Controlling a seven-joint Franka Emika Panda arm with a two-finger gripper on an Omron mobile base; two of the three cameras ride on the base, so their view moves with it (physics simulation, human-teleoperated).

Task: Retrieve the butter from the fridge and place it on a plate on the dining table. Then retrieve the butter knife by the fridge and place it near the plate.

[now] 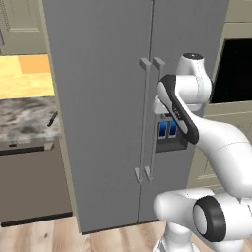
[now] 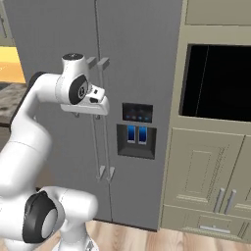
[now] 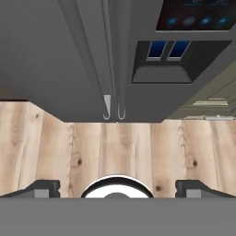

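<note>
The fridge (image 1: 108, 108) is a tall dark grey double-door unit with both doors shut, its two long bar handles (image 1: 150, 118) side by side down the middle. The butter is hidden. A slim dark butter knife (image 1: 51, 119) lies on the marbled counter (image 1: 22, 123) left of the fridge, near the counter's right end. My gripper (image 3: 118, 189) hangs in front of the fridge doors at about handle height, pointing down at the floor. It is open, with its fingertips (image 3: 44, 188) far apart and nothing between them. The plate and the dining table are out of view.
A dispenser panel (image 2: 136, 139) with blue lights sits in the right fridge door. A black built-in oven (image 2: 215, 81) and khaki-beige cabinets (image 2: 206, 171) stand right of the fridge. Wooden floor (image 3: 115, 147) runs in front of it.
</note>
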